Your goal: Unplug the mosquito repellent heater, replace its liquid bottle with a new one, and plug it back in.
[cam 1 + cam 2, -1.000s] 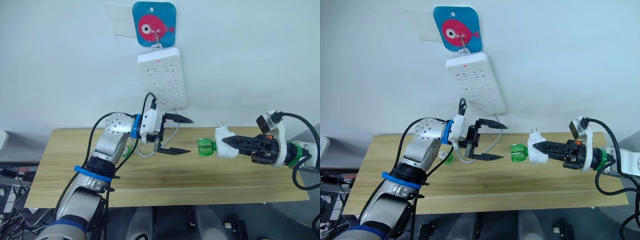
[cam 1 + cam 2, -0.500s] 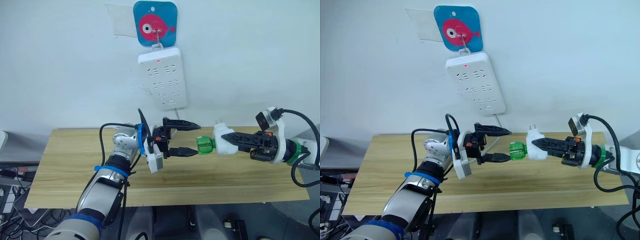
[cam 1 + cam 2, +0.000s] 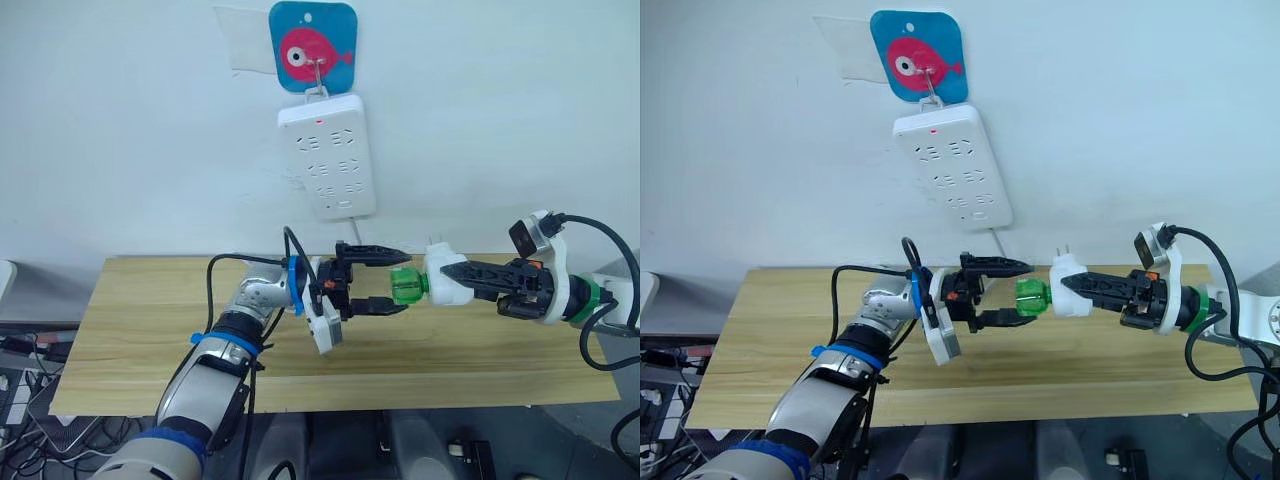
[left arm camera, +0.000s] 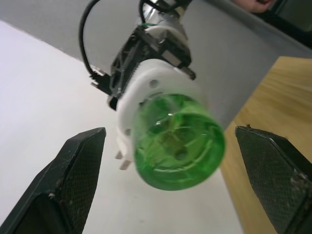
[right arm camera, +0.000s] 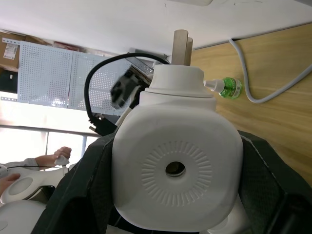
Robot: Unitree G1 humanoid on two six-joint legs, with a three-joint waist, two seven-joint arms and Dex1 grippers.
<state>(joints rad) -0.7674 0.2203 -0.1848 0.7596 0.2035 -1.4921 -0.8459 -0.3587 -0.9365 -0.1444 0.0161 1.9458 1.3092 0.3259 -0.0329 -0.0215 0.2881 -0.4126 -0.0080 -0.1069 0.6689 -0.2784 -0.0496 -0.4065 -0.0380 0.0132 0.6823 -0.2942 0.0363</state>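
Mosquito repellent heater: white, rounded, unplugged, held in the air above the wooden table with its two plug prongs pointing upward and its green liquid bottle still screwed in, the bottle's base facing the robot's left. Right gripper: black fingers closed on the heater's sides. Left gripper: fingers spread wide, one above and one below the green bottle's end; in the left wrist view both pads stand apart from the bottle with no contact visible. Table: pale wood grain, long side against a plain light wall. On the wall above the table: white multi-socket power strip, small red light lit near its top, hung from a hook on a blue square plate bearing a pink fish; its white cable runs down and loops across the table. Second green bottle with a white neck: standing upright on the table just beside the cable. A person's hand shows in the right wrist view, beyond the table.
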